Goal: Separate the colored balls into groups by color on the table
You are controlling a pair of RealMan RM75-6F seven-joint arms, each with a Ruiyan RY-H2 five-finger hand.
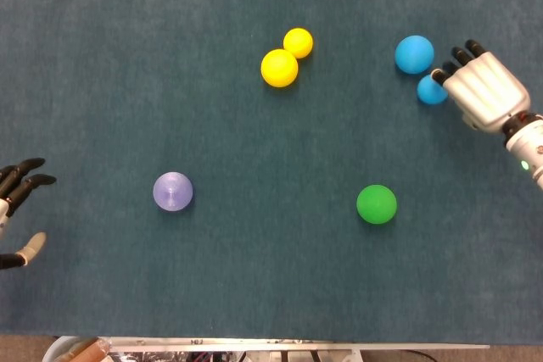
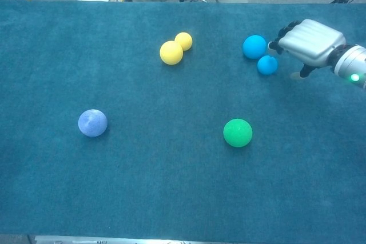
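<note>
My right hand [image 2: 309,43] hangs with its fingers apart and nothing in them; the small blue ball [image 2: 267,64] lies free on the counter [image 2: 171,187] just off its fingertips, beside the larger blue ball [image 2: 254,46]. I judge blue grouped, and the two yellow balls [image 1: 280,67] touch well left of that hand. The green ball [image 1: 376,204] and purple ball [image 1: 172,191] lie alone. My left hand [image 1: 15,201] is open at the counter's edge, the purple ball nearest.
</note>
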